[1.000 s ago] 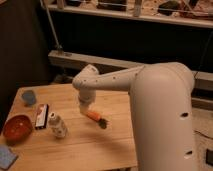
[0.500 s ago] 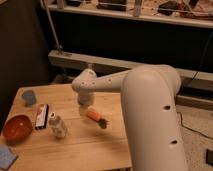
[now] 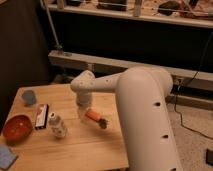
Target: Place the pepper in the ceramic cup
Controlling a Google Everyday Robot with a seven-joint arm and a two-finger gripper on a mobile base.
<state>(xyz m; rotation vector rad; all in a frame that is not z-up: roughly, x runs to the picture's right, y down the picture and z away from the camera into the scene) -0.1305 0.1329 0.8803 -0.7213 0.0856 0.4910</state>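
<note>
The orange pepper (image 3: pixel 93 116) lies on the wooden table (image 3: pixel 75 145) right of centre, its dark stem end (image 3: pixel 103 123) pointing right and toward the front. My gripper (image 3: pixel 83 108) hangs from the white arm (image 3: pixel 135 100) and is down at the pepper's left end, right against it. Whether it holds the pepper does not show. The small blue-grey ceramic cup (image 3: pixel 28 96) stands at the table's far left corner, well to the left of the gripper.
A wide red bowl (image 3: pixel 16 127) sits at the left front. A pale plastic bottle (image 3: pixel 56 125) and a flat dark-and-white pack (image 3: pixel 41 116) stand between the bowl and the pepper. A blue object (image 3: pixel 6 156) lies at the front left edge.
The arm has swung a little to the left and lower, with its bulky link filling less of the right side. The pepper has stayed in the same spot.
</note>
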